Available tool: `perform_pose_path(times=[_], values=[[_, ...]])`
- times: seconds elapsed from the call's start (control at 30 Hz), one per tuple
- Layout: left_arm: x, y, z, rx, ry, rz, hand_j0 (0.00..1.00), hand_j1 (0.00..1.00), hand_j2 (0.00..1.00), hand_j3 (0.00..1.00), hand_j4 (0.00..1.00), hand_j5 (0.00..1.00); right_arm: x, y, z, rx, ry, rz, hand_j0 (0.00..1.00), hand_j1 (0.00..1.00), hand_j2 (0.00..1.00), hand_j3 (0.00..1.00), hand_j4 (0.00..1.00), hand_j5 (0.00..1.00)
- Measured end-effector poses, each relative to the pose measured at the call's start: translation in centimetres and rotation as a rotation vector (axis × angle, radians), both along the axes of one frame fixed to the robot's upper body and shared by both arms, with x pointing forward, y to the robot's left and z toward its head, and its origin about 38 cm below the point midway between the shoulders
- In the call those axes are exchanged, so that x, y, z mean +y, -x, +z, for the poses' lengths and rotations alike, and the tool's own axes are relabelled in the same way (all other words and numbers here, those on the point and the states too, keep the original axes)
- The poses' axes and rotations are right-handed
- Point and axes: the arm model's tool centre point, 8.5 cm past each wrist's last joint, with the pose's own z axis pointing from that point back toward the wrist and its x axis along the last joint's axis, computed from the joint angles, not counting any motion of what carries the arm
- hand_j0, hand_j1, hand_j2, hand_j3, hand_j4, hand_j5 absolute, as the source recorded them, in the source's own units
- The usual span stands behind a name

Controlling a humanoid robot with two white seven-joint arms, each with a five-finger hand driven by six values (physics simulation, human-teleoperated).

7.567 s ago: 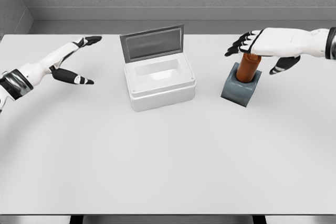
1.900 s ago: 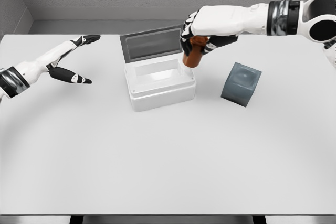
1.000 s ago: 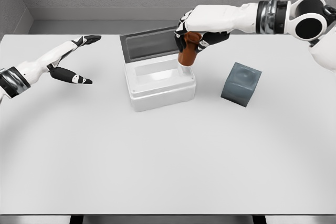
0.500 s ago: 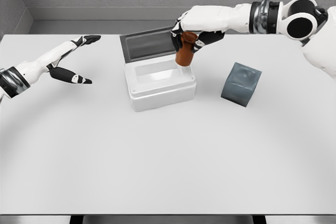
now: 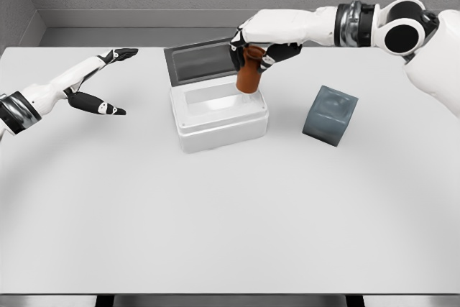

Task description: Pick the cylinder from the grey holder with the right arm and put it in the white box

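While the left hand hovers at the bench's nine o'clock side with fingers spread and grasping nothing, one white box sits near the centre, its lid raised at twelve o'clock. The right hand is clenched around the single brown cylinder, tilted over the box's two o'clock corner. One grey holder stands at the box's three o'clock, apart from it.
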Motion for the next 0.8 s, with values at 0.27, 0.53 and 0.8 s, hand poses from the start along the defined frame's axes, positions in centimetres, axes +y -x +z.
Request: perform_pose_path(times=[0.27,0.53,0.8], values=[[0.0,0.0,0.0,0.0,0.0,0.0,1.0,1.0,1.0,1.0,1.0,1.0,-0.2,-0.4,0.1,0.0,-0.01,-0.015,0.88,0.88,0.88,0.88,0.88,0.88],[0.0,0.0,-0.1,0.002,0.0,-0.001,1.0,1.0,1.0,1.0,1.0,1.0,-3.8,-0.4,3.4,-0.076,-0.087,-0.078,0.98,0.98,0.98,0.98,0.98,0.98],[-0.1,-0.1,0.1,-0.003,0.001,-0.003,1.0,1.0,1.0,1.0,1.0,1.0,-12.2,1.9,4.0,-0.134,-0.113,-0.205,1.0,1.0,1.0,1.0,1.0,1.0]])
